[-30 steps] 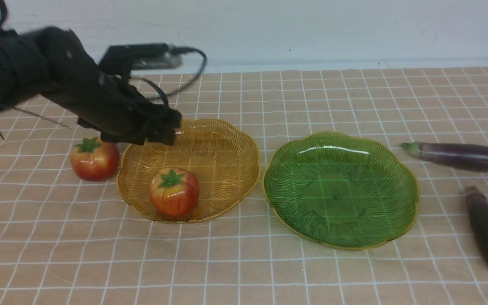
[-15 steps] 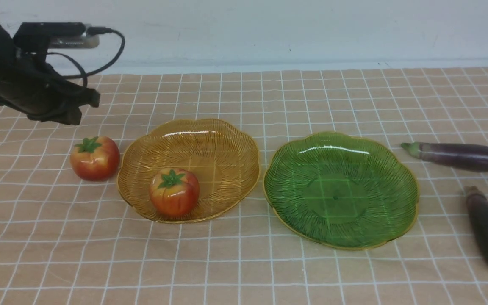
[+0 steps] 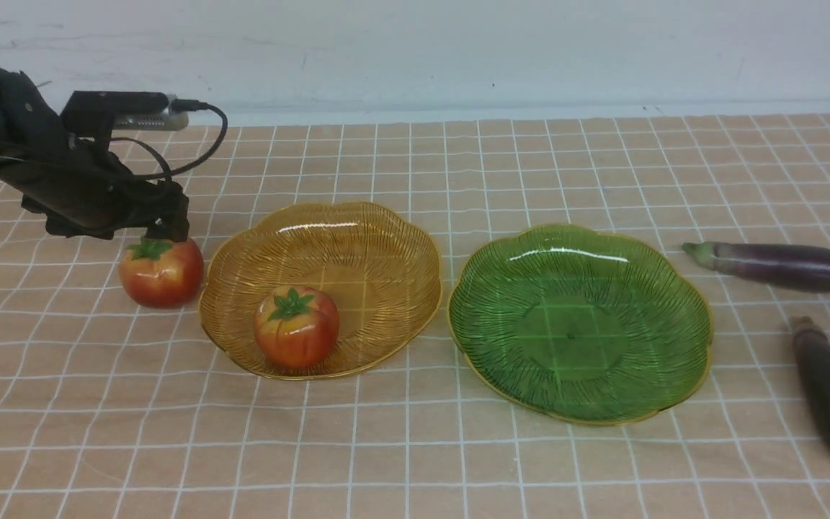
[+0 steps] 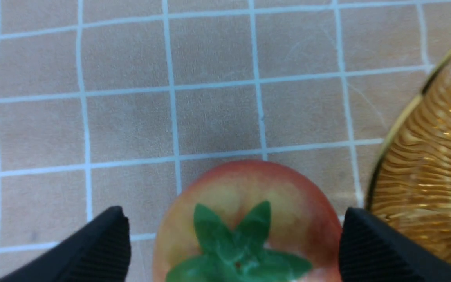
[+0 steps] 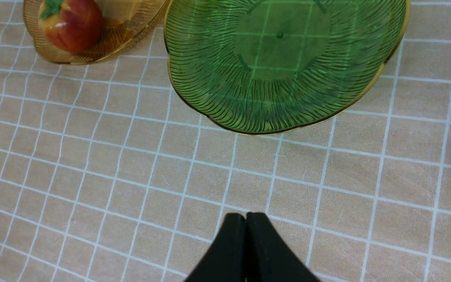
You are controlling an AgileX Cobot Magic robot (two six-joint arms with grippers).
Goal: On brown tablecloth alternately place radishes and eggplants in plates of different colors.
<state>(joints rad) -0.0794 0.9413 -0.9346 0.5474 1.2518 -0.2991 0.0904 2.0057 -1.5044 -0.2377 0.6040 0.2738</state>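
Brown tablecloth (image 3: 415, 461): is covering the whole work surface, slightly wrinkled, and is carrying everything else.
Green plate (image 3: 573, 324): is sitting right of centre, just beside the amber plate, and is holding nothing.
Amber plate (image 3: 357, 245): is sitting left of centre and is holding one radish near its front rim.
Eggplants: both are lying on the cloth to the right of the green plate, the far one (image 3: 782, 267) crosswise and the near one (image 3: 829, 393) pointing toward the robot.
Radish in plate (image 3: 296, 328): is resting upright, leafy cap up.
Radish on cloth (image 3: 161, 272): is standing just beside the amber plate's left rim, apart from it.
Left gripper (image 3: 163, 225): is hovering right over this radish; its fingers (image 4: 104, 243) are spread wide to either side of it and are not touching it.
Right gripper (image 5: 246, 223): is waiting near the eggplants with its fingers pressed together, holding nothing.
Step in hand: probably the reach for the second radish, with no eggplant plated yet.
Next move: is calling for lowering around the radish's widest part, closing gently on its glossy skin, and keeping the nearer finger clear of the amber rim.
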